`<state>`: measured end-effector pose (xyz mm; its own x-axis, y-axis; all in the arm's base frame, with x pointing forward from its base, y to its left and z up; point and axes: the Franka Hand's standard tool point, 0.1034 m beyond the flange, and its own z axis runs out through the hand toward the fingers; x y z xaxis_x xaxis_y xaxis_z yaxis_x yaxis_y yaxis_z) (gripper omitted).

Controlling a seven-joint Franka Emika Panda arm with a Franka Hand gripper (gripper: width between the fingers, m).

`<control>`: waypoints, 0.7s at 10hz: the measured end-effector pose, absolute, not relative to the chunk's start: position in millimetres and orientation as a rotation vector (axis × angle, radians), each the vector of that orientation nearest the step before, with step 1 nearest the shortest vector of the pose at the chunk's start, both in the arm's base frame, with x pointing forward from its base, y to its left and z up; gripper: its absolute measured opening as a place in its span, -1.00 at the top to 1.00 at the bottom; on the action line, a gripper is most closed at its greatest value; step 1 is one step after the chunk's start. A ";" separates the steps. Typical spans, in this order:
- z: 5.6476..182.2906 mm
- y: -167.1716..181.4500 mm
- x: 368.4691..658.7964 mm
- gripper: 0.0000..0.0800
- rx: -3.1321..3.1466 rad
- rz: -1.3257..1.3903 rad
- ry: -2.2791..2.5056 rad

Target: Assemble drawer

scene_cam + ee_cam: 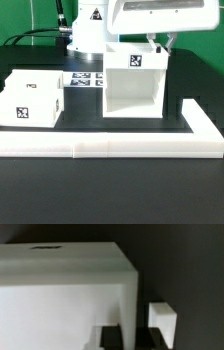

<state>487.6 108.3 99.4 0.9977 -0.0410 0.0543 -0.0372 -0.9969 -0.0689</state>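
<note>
The large white drawer shell (133,85) stands on the table with its open side toward the camera and a tag on its top. My gripper (160,46) reaches down at the shell's upper corner on the exterior view's right. In the wrist view the gripper (130,339) has its dark fingers (111,338) on either side of the shell's side wall (128,308), shut on it. Two smaller white tagged boxes (32,100) sit together on the exterior view's left, apart from the shell.
The long low white L-shaped rail (110,149) runs along the front and turns back on the exterior view's right; a white piece, probably the rail (163,317), shows beside the fingers. The marker board (87,80) lies behind, between the boxes and the shell. The robot base stands at the back.
</note>
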 end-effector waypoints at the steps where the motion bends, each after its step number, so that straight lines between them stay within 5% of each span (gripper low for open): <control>1: 99.5 107.0 504.5 0.91 -3.068 -0.109 0.041; 5: 100.3 89.6 556.4 0.90 -3.052 -0.269 -0.196; 7: 101.2 92.7 555.0 0.90 -3.052 -0.267 -0.147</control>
